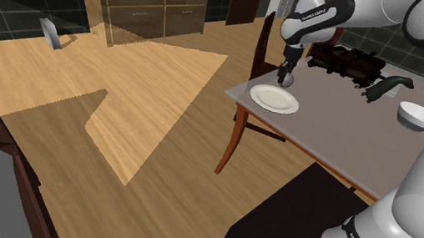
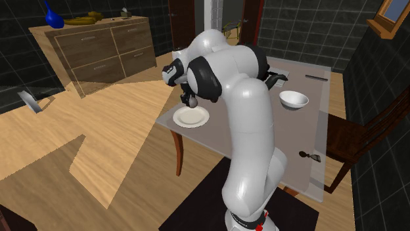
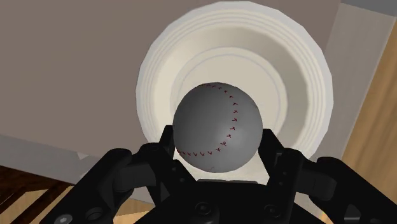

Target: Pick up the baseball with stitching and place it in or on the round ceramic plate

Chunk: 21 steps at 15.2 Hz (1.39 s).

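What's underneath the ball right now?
The white plate, on the grey table, lies below the ball clasped in the end effector. The ball covers part of the plate's middle.

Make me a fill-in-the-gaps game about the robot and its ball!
1. The grey baseball has ____ stitching.
2. It is clasped between ____ black fingers.
3. The baseball hangs just above the round white ____.
4. The other white dish on the grey table is a ____.
Missing words: red; two; plate; bowl.
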{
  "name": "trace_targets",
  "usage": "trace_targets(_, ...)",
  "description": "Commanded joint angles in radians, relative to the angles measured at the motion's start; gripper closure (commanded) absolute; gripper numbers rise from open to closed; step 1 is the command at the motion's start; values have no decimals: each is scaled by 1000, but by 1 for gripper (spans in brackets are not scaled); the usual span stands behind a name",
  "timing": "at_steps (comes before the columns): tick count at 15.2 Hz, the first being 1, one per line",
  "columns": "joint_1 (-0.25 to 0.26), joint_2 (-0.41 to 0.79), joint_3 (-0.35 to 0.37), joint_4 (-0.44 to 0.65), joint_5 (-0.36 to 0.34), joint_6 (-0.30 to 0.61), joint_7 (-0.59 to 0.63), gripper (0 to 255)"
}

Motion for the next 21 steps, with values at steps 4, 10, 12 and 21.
trace_targets(4, -1, 33, 5, -23, 9, 54, 6, 255)
trace_targets(10, -7, 76, 12, -49, 21, 121, 6, 255)
trace_targets(12, -10, 91, 14, -55, 25, 143, 6, 255)
trace_targets(21, -10, 96, 15, -57, 27, 149, 6, 255)
